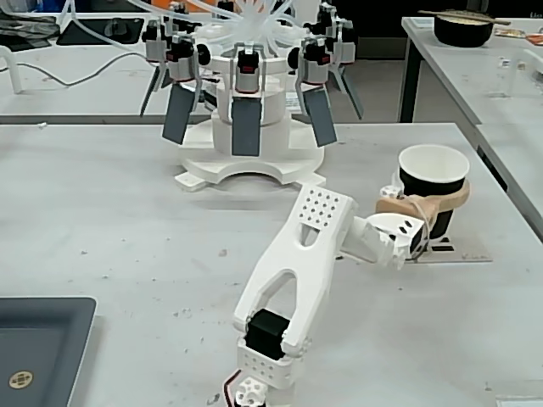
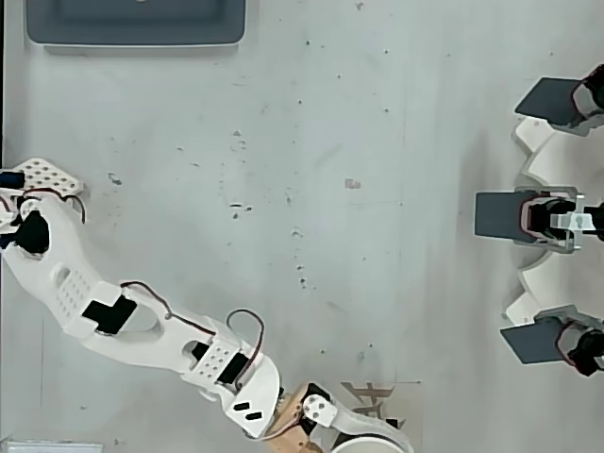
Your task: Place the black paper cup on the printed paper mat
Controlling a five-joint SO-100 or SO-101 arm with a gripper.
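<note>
Fixed view: black paper cup point(image 1: 433, 186) stands upright at right-centre of frame, white inside showing, rim up. Its base is held just above the printed paper mat point(image 1: 454, 252), a small off-white sheet w/ dark marks, lying flat on the bench point(image 1: 127, 212) near the right edge. Only the mat's front strip shows; the rest is hidden by cup and gripper.

Gripper point(image 1: 433, 203) comes in from the left of the cup. Fingers wrap round the cup's mid-height, a tan one curving across the front, a white one behind it at the left; they look clamped on the cup wall. White arm point(image 1: 297, 271) runs from bottom-centre of frame up and right to the wrist.

Overhead view: cup rim point(image 2: 368, 444) is just visible at bottom edge, right of centre, mostly cut off by the frame. Mat's dark character mark point(image 2: 371, 396) shows just above it. Gripper's tan part point(image 2: 297, 415) sits just left of the cup, touching it; fingertips themselves are out of frame here.

Other things: dark grey tray point(image 1: 38, 348) at lower left of fixed view, well apart from the cup. White carousel-like stand point(image 1: 250, 110) w/ hanging grey panels at top-centre. Black bowl point(image 1: 462, 30) w/ chopsticks on a separate bench, upper right.
</note>
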